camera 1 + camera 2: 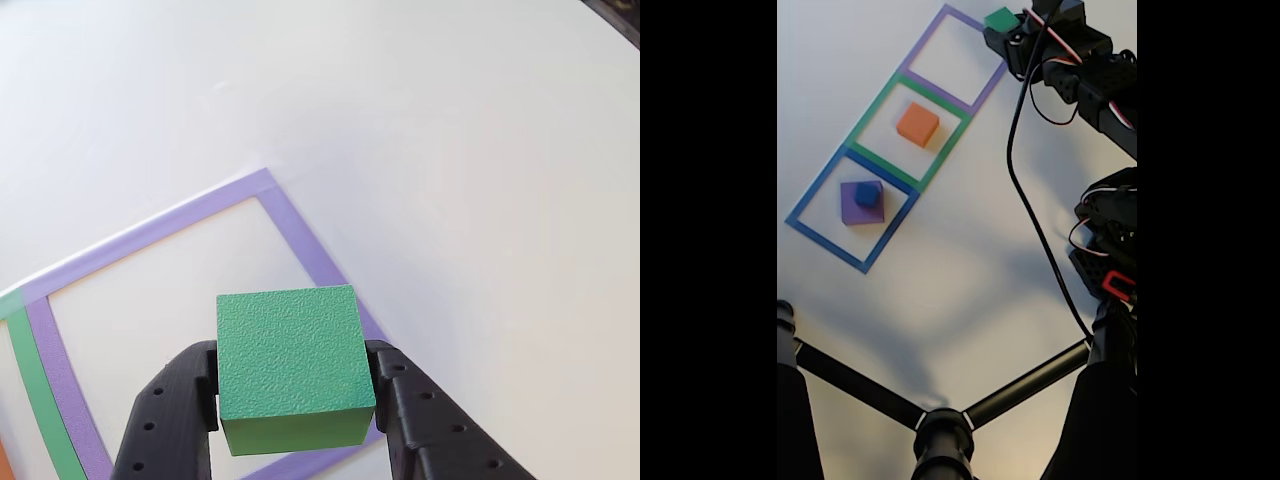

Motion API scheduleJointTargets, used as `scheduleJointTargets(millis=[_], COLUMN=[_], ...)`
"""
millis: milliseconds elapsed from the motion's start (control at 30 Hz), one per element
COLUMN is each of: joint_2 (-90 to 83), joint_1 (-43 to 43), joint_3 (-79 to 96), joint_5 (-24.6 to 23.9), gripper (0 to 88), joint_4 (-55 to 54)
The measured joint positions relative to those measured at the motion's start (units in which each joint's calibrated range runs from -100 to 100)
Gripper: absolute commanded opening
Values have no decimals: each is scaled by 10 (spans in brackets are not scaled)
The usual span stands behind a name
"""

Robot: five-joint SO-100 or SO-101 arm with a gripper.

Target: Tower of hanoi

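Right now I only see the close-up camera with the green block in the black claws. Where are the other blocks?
Observer: In the fixed view the orange block sits inside the green tape square, the middle of three squares in a row.
Operator: And the little blue one?
Observer: The blue cube rests on top of the purple slab, inside the blue tape square.
Operator: So where is my green block compared to them?
Observer: The gripper holds the green cube by the far corner of the purple tape square, which has no block inside it.
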Motion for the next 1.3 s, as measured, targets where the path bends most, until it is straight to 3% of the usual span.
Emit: scheduleJointTargets(millis=[567, 1300], joint_2=[322, 457], joint_1=[-18, -51], joint_3=[41, -32], joint_5=[0, 0], gripper=[82, 87], joint_4=[-427, -502])
